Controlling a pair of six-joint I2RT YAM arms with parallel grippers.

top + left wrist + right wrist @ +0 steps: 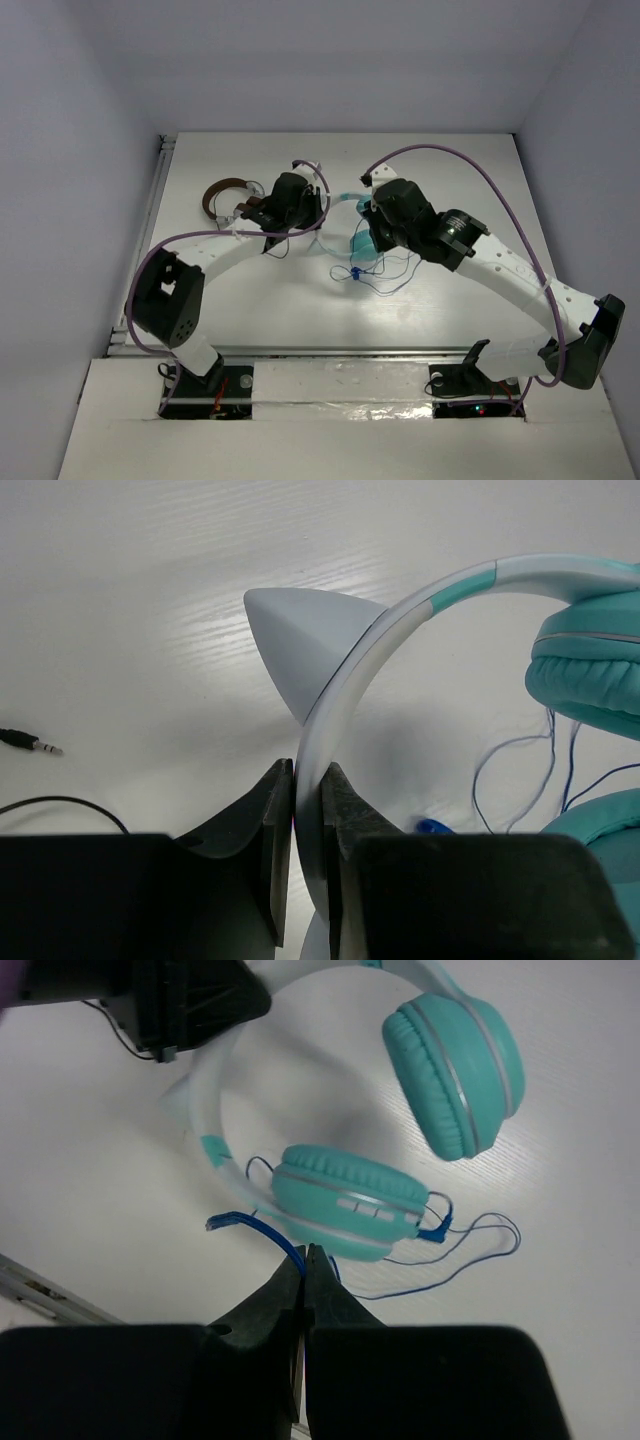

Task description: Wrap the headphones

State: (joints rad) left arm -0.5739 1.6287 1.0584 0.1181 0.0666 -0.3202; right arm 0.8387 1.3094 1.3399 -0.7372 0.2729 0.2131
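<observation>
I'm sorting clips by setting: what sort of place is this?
Most likely a robotics lab test booth, not a home. A left arm and a right arm are bolted at the near edge of a white table, plain pale walls enclose it, and teal headphones serve as the work item.

Plain pale grey walls are closing in the white, wood-grained counter at the back and on both sides. A metal rail is running along its left edge, and soft, even light is falling across it, casting only faint shadows on the surface.
</observation>
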